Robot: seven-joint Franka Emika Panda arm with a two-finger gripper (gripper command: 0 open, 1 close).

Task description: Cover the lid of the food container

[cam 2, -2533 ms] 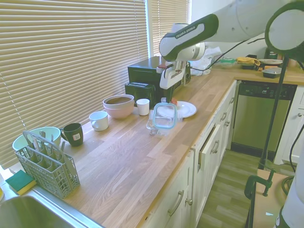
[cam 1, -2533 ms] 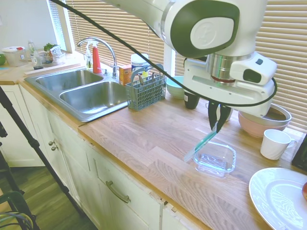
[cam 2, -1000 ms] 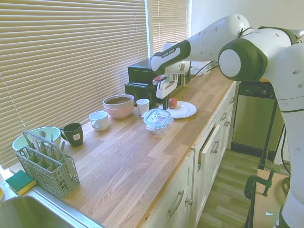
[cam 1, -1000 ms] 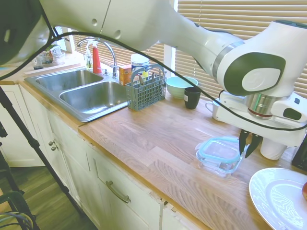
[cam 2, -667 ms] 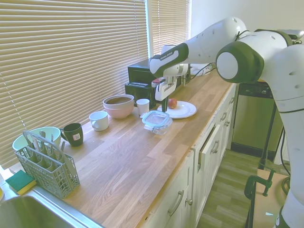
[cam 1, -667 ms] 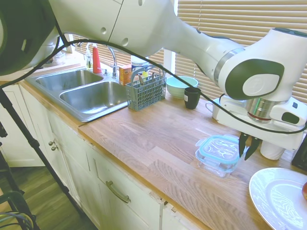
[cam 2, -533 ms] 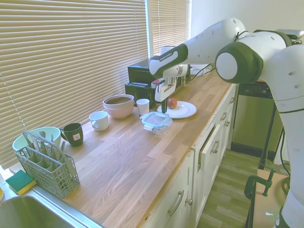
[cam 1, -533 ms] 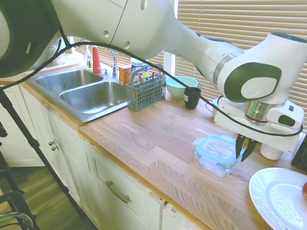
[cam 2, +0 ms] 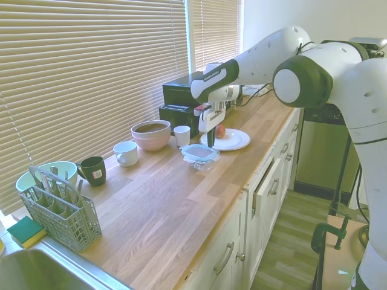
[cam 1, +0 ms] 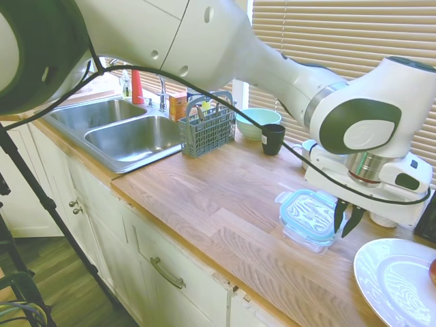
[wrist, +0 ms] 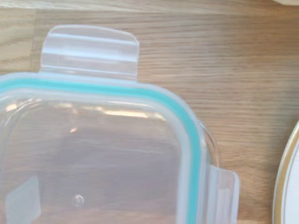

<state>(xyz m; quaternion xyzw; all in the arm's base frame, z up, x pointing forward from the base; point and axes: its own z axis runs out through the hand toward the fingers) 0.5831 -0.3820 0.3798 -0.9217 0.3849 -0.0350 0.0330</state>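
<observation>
The lid (cam 1: 308, 212), clear with a teal rim seal, lies flat on top of the food container (cam 1: 298, 236), a shallow clear box on the wooden counter. The second exterior view shows the lid (cam 2: 201, 151) level on the container (cam 2: 199, 161). My gripper (cam 1: 346, 225) points straight down at the lid's edge nearest the white plate. Its dark fingers stand slightly apart, so it is open with nothing held. From the other side, the gripper (cam 2: 210, 144) sits just above that same edge. Up close in the wrist view, the lid (wrist: 93, 154) shows two snap tabs sticking out unlatched.
A white plate (cam 1: 395, 279) with a red apple (cam 2: 220, 130) lies just beyond the container. By the blinds stand a white cup (cam 2: 182, 135), a pink bowl (cam 2: 151, 134), a white mug (cam 2: 126, 153) and a dark mug (cam 1: 272, 138). Further along are a cutlery basket (cam 1: 208, 129) and the sink (cam 1: 129, 136).
2.5 s ago the gripper held the lid tilted over the container. The lid now lies flat on it, and the gripper has let go and stands at its plate-side edge.
</observation>
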